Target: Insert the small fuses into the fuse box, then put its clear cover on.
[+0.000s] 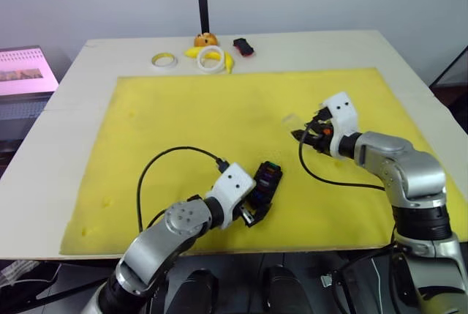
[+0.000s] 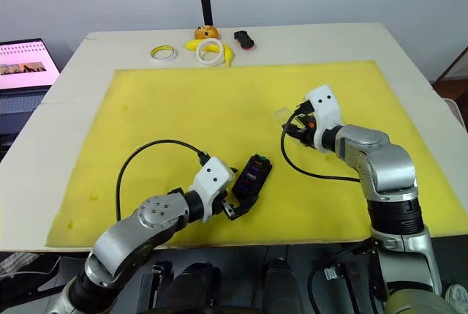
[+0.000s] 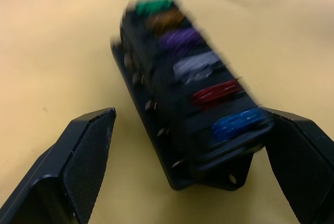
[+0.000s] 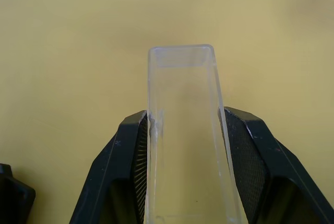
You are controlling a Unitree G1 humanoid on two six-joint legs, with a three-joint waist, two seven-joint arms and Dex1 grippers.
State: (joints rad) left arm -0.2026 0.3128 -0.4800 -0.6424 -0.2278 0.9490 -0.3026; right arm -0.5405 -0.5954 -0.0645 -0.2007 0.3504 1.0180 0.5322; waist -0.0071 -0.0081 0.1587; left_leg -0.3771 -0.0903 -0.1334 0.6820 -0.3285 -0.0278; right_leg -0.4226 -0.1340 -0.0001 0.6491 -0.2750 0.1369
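The pale worktop [image 1: 66,102] carries a broad yellow foam mat [image 1: 190,109], and at its far edge sit two white tape rings [image 1: 210,58], a yellow-orange toy [image 1: 205,39] and a small black-and-red object [image 1: 243,46], all well apart from the work. Near the mat's front edge lies the fuse box [image 1: 265,184], a black block, with the left claw [image 3: 193,182] spread open around its near end; one finger looks close against the box's side while the other stands clear. The small fuses [image 3: 198,66] sit in a row on top in green, orange-brown, purple, grey, red and blue, so insertion looks done. Farther right, the right claw [image 4: 182,145] is clenched on the clear cover [image 4: 185,130], pinching its two long walls and holding it above the mat. The cover is probably light, thin-walled and slick, apt to flex or slip under squeeze, so a hold across the long sides near the middle suits it. The box seems stiff and light enough to slide on foam, so bracing its ends is wise.
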